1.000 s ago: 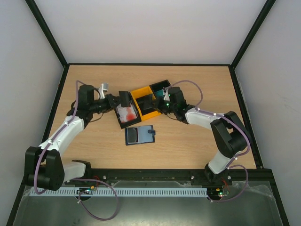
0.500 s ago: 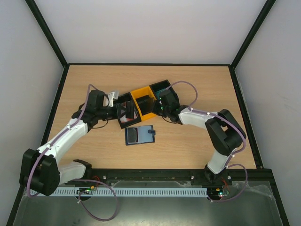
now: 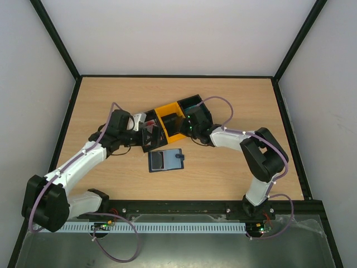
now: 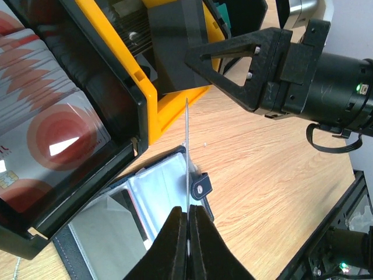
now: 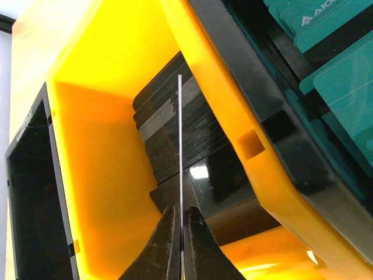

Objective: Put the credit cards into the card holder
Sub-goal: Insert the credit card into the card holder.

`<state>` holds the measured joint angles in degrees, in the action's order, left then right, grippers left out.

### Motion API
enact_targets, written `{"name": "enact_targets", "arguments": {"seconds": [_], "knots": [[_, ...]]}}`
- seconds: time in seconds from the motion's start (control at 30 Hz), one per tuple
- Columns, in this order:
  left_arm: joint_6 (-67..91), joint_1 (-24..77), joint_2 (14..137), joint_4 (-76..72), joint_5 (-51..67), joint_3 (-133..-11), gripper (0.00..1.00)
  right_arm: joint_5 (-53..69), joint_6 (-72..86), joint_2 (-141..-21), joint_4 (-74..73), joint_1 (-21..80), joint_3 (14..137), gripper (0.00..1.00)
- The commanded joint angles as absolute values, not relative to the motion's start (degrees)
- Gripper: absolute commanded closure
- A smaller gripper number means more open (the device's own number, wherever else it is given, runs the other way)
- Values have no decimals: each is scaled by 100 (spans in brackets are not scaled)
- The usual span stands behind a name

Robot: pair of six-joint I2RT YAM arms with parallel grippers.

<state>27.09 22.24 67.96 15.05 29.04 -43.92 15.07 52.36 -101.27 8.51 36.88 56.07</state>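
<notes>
The card holder point(image 3: 166, 160) lies open on the table, navy outside and pale blue inside, with its snap tab point(image 4: 200, 185) to the right. My left gripper point(image 4: 187, 209) is shut on a thin credit card point(image 4: 186, 146) seen edge-on, held high over the black bin by the card holder point(image 4: 157, 192). White credit cards with red blotches point(image 4: 46, 128) fill that bin. My right gripper point(image 5: 180, 208) is shut on another edge-on credit card point(image 5: 180, 140), above the black credit cards point(image 5: 192, 134) in the yellow bin point(image 5: 111, 146). Teal credit cards point(image 5: 326, 41) lie in the neighbouring bin.
Three open-top bins stand in a slanted row: black point(image 3: 146, 139), yellow point(image 3: 167, 114) and black point(image 3: 192, 101). The right gripper body point(image 4: 262, 64) hangs close behind the left one. Bare wood point(image 3: 223, 167) lies to the right of the card holder.
My left gripper has moved across the white-and-red card bin, down and right toward the card holder, carrying its card. The right gripper has moved down over the yellow bin.
</notes>
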Motion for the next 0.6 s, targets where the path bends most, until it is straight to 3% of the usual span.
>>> {"name": "enact_targets", "arguments": {"seconds": [0.0, 0.3, 0.57], "knots": [[2613, 2422, 6822, 1671, 2731, -4407, 98, 1429, 5218, -10047, 946, 3735, 5704, 98], [4096, 3182, 6661, 546, 2145, -3167, 98, 1440, 4878, -8571, 994, 3735, 4630, 98], [5391, 3863, 6785, -704, 1503, -2463, 98, 1218, 4541, -7893, -107, 4029, 4092, 98]]}}
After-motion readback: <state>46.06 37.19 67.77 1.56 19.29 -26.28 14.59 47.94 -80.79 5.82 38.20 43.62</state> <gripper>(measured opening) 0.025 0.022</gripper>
